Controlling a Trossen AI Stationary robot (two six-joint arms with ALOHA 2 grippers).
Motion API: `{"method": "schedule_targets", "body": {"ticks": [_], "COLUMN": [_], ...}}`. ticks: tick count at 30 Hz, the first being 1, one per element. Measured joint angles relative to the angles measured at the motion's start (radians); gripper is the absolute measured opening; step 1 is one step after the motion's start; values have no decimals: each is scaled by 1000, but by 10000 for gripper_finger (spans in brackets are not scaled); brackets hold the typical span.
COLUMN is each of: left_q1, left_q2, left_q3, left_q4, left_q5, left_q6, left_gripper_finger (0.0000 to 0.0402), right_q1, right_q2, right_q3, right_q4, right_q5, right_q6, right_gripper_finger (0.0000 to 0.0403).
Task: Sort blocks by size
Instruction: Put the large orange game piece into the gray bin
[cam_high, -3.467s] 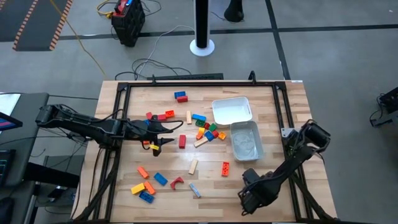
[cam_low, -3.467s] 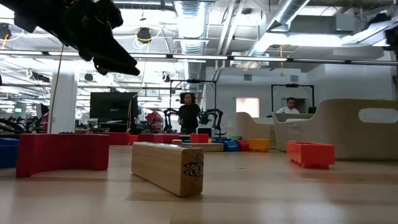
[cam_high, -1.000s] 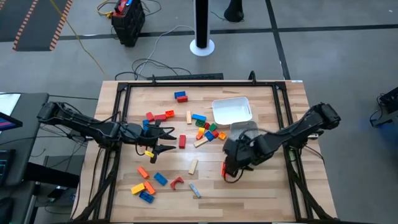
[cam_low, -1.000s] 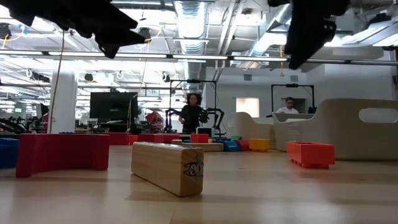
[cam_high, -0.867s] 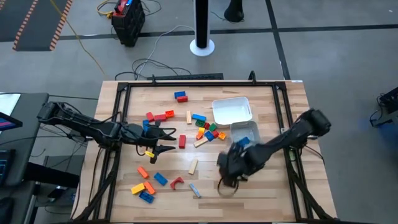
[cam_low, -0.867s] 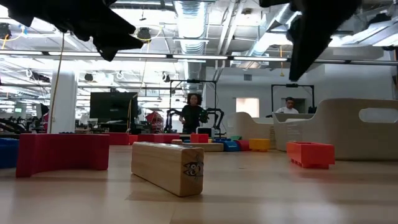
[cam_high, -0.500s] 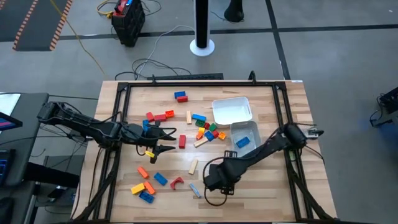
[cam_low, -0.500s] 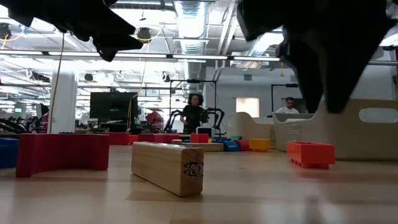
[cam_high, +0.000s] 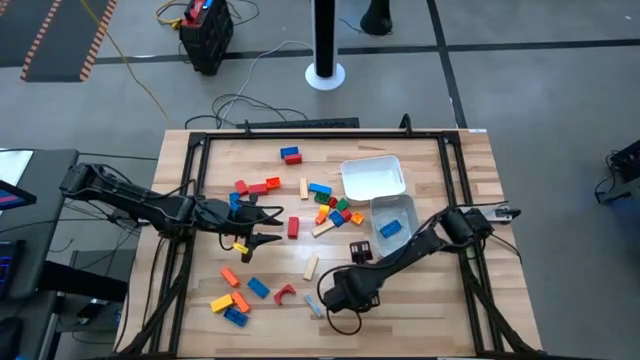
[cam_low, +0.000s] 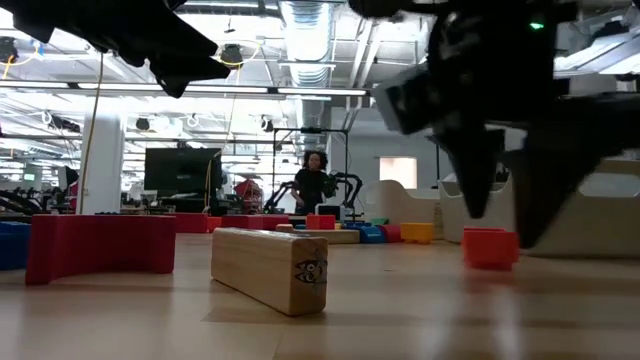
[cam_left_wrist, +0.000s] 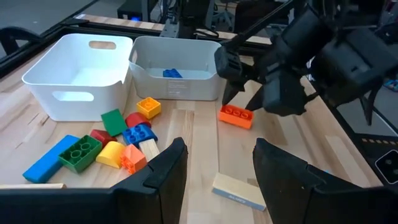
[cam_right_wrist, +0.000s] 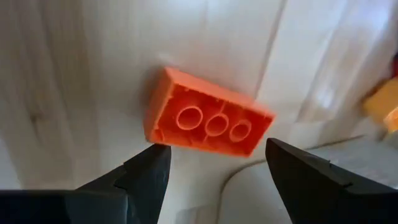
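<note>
- Two tubs stood on the table (cam_high: 430, 300): one white tub (cam_high: 373, 177), one clear tub (cam_high: 400, 240).
- One blue block (cam_high: 390, 228) lay in the clear tub.
- Roughly two dozen blocks (cam_high: 258, 288) lay loose; the middle cluster defied an exact count.
- Three were tan bars (cam_high: 304, 188).
- Two arms (cam_high: 130, 205) reached in.
- One person (cam_low: 312, 185) stood behind.

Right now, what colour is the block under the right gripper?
Orange block, clearest in the right wrist view.

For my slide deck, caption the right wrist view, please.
Open right end effector poised over an orange rectangular plastic brick lying on the pale wooden table.
</note>
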Motion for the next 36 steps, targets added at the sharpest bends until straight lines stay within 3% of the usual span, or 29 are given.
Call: {"method": "schedule_targets", "body": {"ticks": [11, 20, 36], "left_q1": [0, 0, -13], "left_q2": [0, 0, 0], "left_q3": [0, 0, 0], "left_q4": [-1, -52, -85], "left_q5": [4, 15, 14], "left_q6": [10, -5, -33], "left_gripper_finger": [175, 175, 175], "right_q1": [-19, -26, -48], "right_q2": [-3, -25, -17], "right_q3": [49, 148, 53], "right_q4": [141, 62, 53], "right_q5": [33, -38, -126], "right_q6": [-184, -315, -365], "right_gripper_finger": [295, 295, 291]}}
